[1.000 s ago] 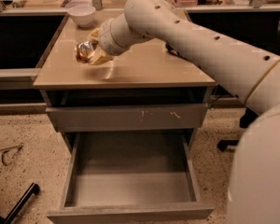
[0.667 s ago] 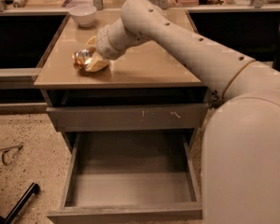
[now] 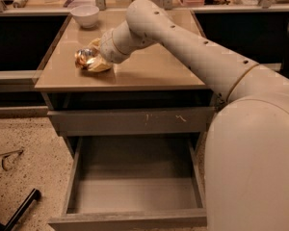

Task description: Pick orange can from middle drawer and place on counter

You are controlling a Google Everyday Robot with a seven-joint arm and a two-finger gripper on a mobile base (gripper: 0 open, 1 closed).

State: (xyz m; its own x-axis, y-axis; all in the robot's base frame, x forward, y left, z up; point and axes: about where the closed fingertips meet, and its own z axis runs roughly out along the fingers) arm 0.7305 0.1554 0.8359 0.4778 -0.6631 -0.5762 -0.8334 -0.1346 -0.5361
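The orange can [image 3: 83,57] is shiny orange-gold and sits low on the left part of the beige counter [image 3: 154,69], apparently touching it. My gripper [image 3: 90,60] reaches in from the right and is opening around the can, with its tan fingers [image 3: 101,66] on either side of it. The middle drawer [image 3: 135,194] is pulled fully open below, and its grey floor holds nothing.
A white bowl [image 3: 85,15] stands at the counter's back left. The grey drawer front with pale scratches [image 3: 130,121] above the open drawer is closed. My arm spans the counter's right side. A black bar [image 3: 20,211] and a cable [image 3: 8,158] lie on the speckled floor at left.
My gripper has lowered the can from just above the counter down onto its left part. The drawer has stayed open.
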